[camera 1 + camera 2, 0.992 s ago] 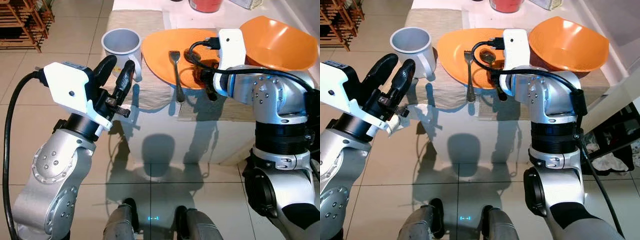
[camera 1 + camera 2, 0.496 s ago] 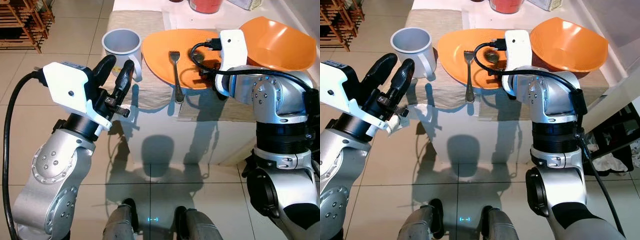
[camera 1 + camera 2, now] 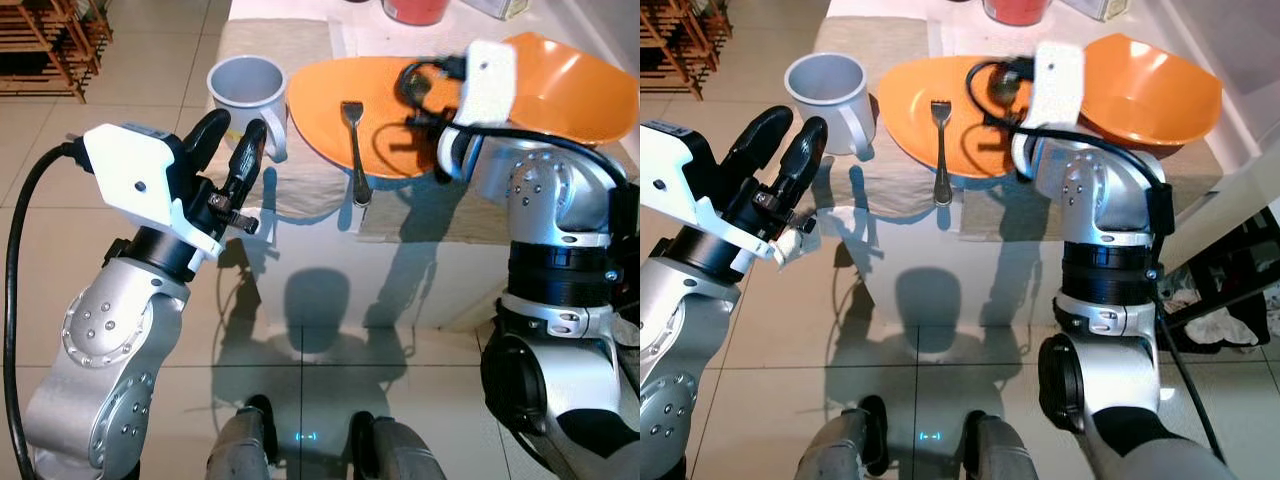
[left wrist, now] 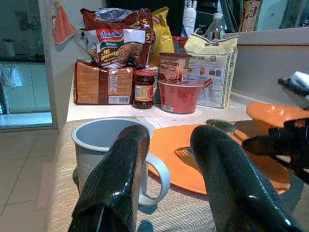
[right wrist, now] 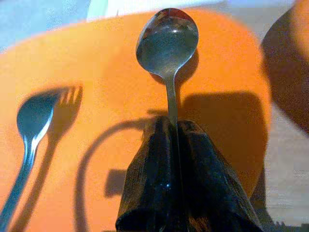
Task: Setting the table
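In the left eye view I see the orange plate [image 3: 330, 100] on the tabletop [image 3: 300, 190]. A fork [image 3: 354, 140] lies on the plate, its handle passing over the near rim. A grey mug [image 3: 245, 90] stands just beside the plate, and an orange bowl [image 3: 580, 90] is on the other side. My left claw [image 3: 235, 160] hovers near the mug, released.

In the left wrist view, food packets [image 4: 116, 43] stand behind the mug.

In the right wrist view, my right claw [image 5: 174, 145] is clenched on the spoon [image 5: 168, 43] handle, above the plate.
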Robot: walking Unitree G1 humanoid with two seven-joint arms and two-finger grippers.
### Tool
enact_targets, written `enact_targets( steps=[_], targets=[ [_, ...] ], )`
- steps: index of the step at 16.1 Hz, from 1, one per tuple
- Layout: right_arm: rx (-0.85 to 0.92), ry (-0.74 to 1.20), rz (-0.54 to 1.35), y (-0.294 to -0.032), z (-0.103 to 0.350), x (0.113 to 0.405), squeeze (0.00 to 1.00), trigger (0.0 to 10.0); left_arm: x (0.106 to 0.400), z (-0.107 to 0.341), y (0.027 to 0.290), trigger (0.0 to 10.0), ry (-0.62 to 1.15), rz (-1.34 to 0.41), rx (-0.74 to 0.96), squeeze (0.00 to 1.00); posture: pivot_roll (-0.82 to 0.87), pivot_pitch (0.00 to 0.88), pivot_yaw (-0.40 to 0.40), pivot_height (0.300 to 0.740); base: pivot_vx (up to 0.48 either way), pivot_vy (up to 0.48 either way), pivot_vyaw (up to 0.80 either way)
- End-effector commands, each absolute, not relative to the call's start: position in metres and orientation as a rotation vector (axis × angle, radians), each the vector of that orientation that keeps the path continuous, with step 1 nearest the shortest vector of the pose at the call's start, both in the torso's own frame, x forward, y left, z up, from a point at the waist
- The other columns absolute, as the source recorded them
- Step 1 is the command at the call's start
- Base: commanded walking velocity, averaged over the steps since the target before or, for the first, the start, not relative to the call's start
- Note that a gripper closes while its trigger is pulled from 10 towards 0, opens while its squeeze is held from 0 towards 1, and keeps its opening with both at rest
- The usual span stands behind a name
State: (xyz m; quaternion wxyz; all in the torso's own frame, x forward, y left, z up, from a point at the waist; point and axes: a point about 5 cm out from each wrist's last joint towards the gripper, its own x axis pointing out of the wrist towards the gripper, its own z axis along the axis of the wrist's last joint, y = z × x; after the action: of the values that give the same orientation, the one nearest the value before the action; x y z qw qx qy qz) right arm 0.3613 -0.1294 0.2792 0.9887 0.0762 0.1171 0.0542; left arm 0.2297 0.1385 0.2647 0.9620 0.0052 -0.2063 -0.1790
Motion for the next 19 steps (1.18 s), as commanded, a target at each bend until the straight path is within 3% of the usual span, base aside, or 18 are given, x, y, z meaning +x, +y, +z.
enact_targets(
  steps=[1,5,6,7,10,14,19],
  targets=[
    [0.192,0.182,0.081,-0.134,0.286,0.363,0.00,0.0,0.226,0.269,0.137,10.0,-0.448,-0.362,0.013,0.00,-0.09,0.243,-0.042,0.740,0.000,0.000,0.00],
    [0.458,-0.029,0.121,-0.136,0.301,0.364,0.00,0.0,0.226,0.270,0.138,10.0,-0.457,-0.352,-0.013,0.00,-0.09,0.239,-0.042,0.740,0.000,0.000,0.00],
    [0.610,-0.116,0.161,-0.136,0.306,0.362,0.00,9.4,0.227,0.271,0.140,10.0,-0.462,-0.342,-0.034,0.00,-0.08,0.237,-0.040,0.740,0.000,0.000,0.00],
    [0.679,-0.183,0.192,-0.137,0.309,0.360,0.00,10.0,0.228,0.272,0.143,10.0,-0.466,-0.325,-0.053,0.00,-0.09,0.237,-0.037,0.740,0.000,0.000,0.00],
    [0.731,-0.365,0.315,-0.133,0.317,0.347,0.00,10.0,0.229,0.273,0.150,10.0,-0.480,-0.285,-0.107,0.00,-0.09,0.234,-0.037,0.740,0.000,0.000,0.00],
    [1.147,-0.556,0.775,-0.131,0.324,0.315,0.00,10.0,0.232,0.269,0.160,10.0,-0.472,-0.224,-0.175,0.00,-0.08,0.219,-0.036,0.740,0.000,0.000,0.00],
    [1.127,-0.533,0.984,-0.127,0.308,0.292,0.00,10.0,0.228,0.273,0.162,10.0,-0.508,-0.260,-0.240,0.00,-0.08,0.201,-0.032,0.740,0.000,0.000,0.00]
  ],
)
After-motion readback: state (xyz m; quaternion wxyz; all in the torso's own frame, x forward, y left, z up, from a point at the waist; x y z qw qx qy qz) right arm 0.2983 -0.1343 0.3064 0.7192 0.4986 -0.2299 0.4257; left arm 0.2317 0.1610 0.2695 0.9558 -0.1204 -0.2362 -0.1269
